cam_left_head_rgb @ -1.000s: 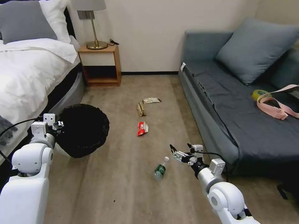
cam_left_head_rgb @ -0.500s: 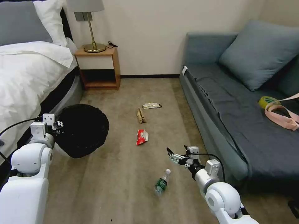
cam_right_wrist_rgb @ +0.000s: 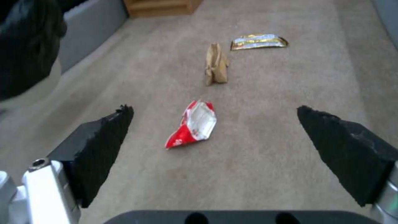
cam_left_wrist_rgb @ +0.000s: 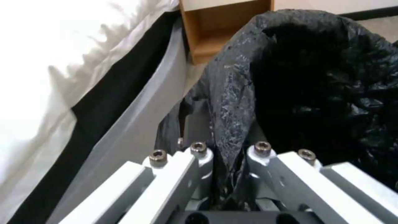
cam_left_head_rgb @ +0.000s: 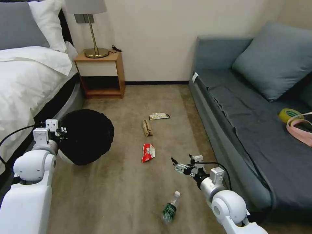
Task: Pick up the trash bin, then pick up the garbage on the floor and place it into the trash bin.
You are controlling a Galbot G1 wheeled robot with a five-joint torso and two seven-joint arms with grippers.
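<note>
The left claw (cam_left_head_rgb: 61, 131) is clamped on the rim of the bin (cam_left_head_rgb: 87, 136), held off the carpet beside the bed (cam_left_head_rgb: 29, 78), while the right claw (cam_left_head_rgb: 180, 163) hangs spread wide above the carpet between the red wrapper (cam_left_head_rgb: 148, 152) and bottle (cam_left_head_rgb: 171, 208).

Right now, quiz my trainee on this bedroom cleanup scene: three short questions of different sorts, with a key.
1. True or false: the left gripper is shut on the trash bin's bag-covered rim.
2. Which piece of litter lies between the right gripper's open fingers in the right wrist view? A) bottle B) red-white wrapper C) tape roll
3. Fill in: the bottle lies on the ____.

Key: 1 true; 2 B, the red-white wrapper; 3 carpet.
</note>
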